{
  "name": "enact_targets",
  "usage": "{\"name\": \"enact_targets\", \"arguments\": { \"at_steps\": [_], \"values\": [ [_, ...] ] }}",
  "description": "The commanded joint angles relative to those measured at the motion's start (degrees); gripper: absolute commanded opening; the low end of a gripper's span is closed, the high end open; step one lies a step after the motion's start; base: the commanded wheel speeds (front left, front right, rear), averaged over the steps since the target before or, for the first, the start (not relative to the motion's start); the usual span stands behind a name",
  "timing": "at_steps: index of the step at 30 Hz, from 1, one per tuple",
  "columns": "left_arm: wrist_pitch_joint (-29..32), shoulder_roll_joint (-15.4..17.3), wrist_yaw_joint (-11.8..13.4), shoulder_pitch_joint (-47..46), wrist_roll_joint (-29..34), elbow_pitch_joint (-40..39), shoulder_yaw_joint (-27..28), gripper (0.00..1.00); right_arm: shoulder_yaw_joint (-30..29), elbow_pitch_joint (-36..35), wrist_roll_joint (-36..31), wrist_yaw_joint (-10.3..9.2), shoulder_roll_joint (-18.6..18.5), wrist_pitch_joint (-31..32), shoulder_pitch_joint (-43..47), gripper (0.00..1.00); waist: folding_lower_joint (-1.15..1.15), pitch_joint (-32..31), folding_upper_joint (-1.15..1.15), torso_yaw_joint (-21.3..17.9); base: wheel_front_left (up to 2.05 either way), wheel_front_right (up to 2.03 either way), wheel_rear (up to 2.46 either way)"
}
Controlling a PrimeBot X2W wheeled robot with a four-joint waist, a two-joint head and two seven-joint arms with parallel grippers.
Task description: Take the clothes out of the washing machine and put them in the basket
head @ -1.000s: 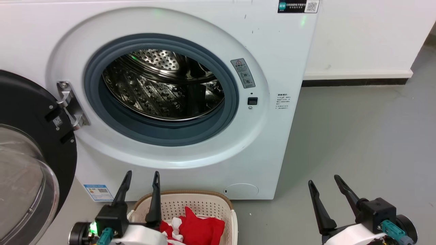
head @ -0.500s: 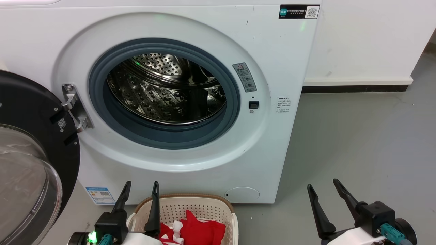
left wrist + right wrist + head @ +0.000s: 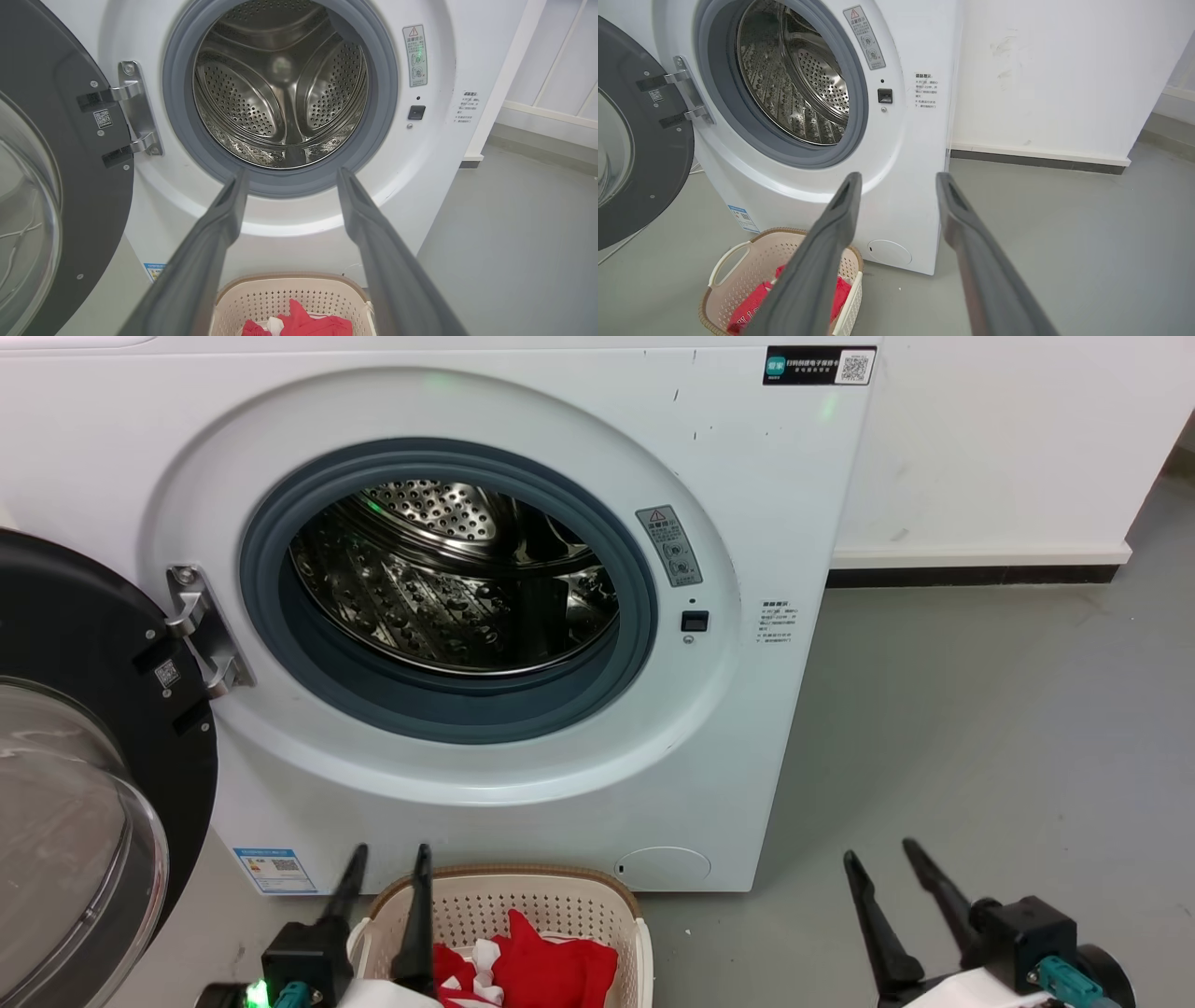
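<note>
Lower now, L tool (image 3: pixel 393 849) & R tool (image 3: pixel 877 849), both spread empty; basket (image 3: pixel 504 875) w/ clothes (image 3: pixel 551 971) fronts washing machine (image 3: pixel 747 476), door (image 3: pixel 103 644) open.

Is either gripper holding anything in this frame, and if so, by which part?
Nothing is held. The left gripper and the right gripper are both open with nothing between their fingers. The clothes lie in the basket.

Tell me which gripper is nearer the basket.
The left gripper: the basket lies directly below it in its wrist view. The right gripper hangs over grey floor, right of the washing machine.
</note>
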Motion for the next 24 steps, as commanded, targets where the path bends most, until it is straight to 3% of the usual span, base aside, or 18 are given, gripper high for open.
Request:
{"name": "enact_targets", "arguments": {
  "at_steps": [1, 9, 24],
  "values": [
    [0.12, -0.03, -0.08, -0.12, -0.43, 0.31, 0.18, 0.00, 0.14, -0.02, 0.43, 0.00, 0.00, -0.12, 0.24, 0.00, 0.00, 0.02, 0.00, -0.01, 0.00, 0.00, 0.00],
    [2.40, -0.15, -1.06, -1.88, -11.17, 1.84, 1.87, 0.00, -0.65, 1.56, 12.40, 0.00, -0.77, 0.24, -1.46, 0.00, 0.00, 0.36, 0.00, -0.10, 0.00, 0.00, 0.00],
    [5.06, -0.33, -2.50, -3.91, -26.37, 3.43, 3.79, 0.00, -1.86, 4.58, 28.86, -0.01, -1.64, 0.94, -4.38, 0.00, 0.00, 0.91, 0.00, -0.28, 0.00, 0.00, 0.00]
  ]
}}
